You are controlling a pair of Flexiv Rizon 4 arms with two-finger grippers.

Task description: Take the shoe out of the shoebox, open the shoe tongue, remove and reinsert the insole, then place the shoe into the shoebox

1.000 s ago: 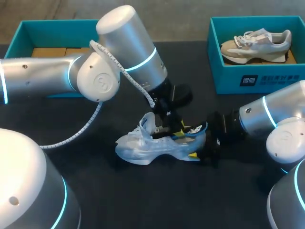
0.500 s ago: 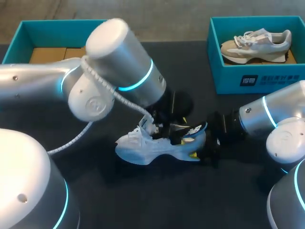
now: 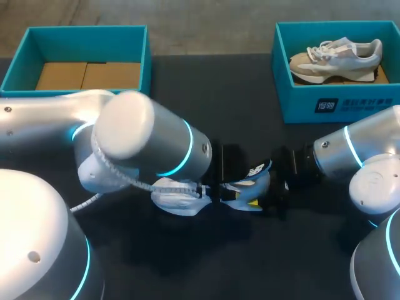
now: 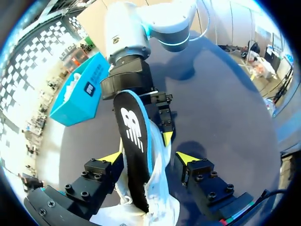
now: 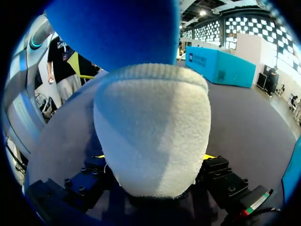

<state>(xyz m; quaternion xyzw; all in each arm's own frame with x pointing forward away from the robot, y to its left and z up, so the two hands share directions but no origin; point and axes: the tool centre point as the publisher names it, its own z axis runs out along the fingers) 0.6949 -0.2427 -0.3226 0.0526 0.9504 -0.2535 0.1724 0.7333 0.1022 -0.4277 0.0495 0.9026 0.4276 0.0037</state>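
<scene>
Lying at the lower middle of the counter [image 3: 237,112], the shoe [image 3: 178,201] looks light and soft, its floppy insole [image 4: 134,141] standing half out, so the firm heel clamped in the right jaws seems the surest hold; the left arm [image 3: 137,150] hides its middle, and whether the left jaws grip cannot be told.

The left arm [image 3: 137,150] stretches low toward the middle, the left gripper [image 4: 149,157] with fingers spread. The right arm [image 3: 350,156] lies level, the right gripper [image 5: 153,156] clamping the shoe [image 5: 150,127].
</scene>
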